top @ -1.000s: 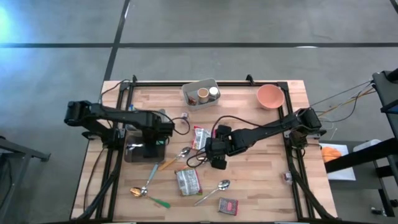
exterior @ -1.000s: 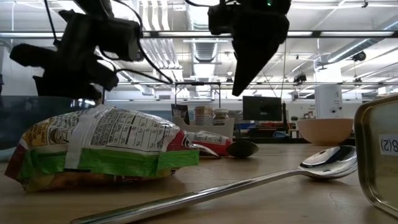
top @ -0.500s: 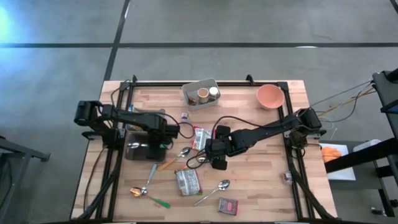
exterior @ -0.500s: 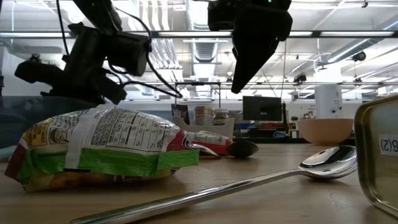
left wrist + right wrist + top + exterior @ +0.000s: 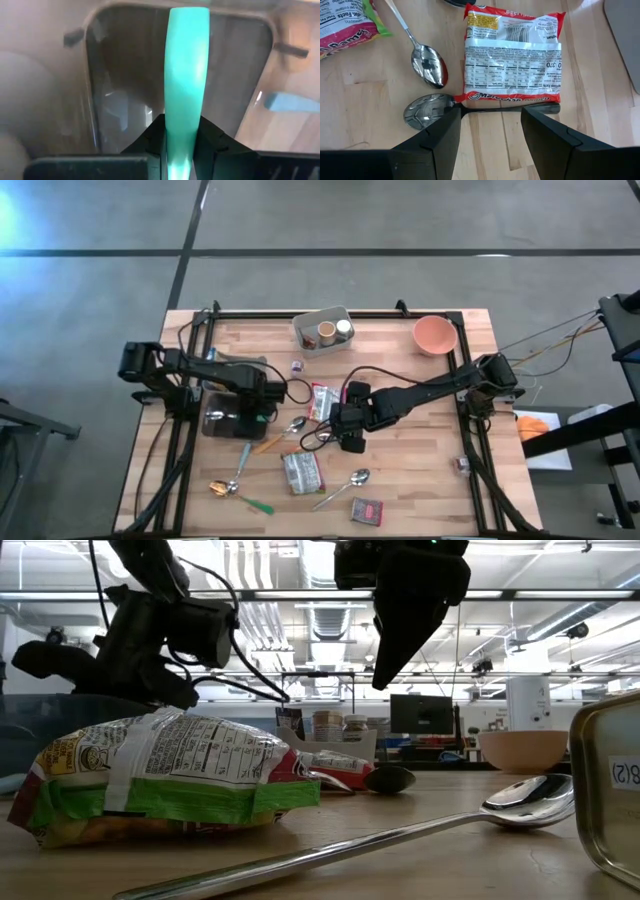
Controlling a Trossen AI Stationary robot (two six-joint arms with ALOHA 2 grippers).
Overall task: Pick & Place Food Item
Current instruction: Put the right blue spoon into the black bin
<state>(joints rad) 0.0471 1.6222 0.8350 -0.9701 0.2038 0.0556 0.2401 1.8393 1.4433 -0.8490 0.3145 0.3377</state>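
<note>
A red noodle packet (image 5: 512, 55) lies flat on the wooden table (image 5: 410, 470), also seen in the high view (image 5: 322, 400). My right gripper (image 5: 490, 135) hangs open above the table just near of it (image 5: 345, 438), touching nothing. At the table's left, my left gripper (image 5: 260, 412) is shut on a teal utensil handle (image 5: 186, 70) above a clear container (image 5: 112, 100), which stands on the table (image 5: 222, 423). The utensil's head is hidden. My left gripper pinches the teal handle near one end (image 5: 181, 127) between its two fingers (image 5: 212, 142). The fingers come from above, pointing steeply down, and the handle runs on along them. It hangs below the fingers over the container's inside; whether its far end touches the container I cannot tell.
Two spoons (image 5: 427, 65) lie beside the red packet. A green and red packet (image 5: 302, 472), a long spoon (image 5: 345, 485) and a tin (image 5: 367, 511) lie toward the near edge. A grey bin with jars (image 5: 322, 330) and a pink bowl (image 5: 435, 335) stand at the far edge.
My left gripper has sunk toward the clear container with the teal handle still in its hold, and has rolled a little about its own pointing line.
</note>
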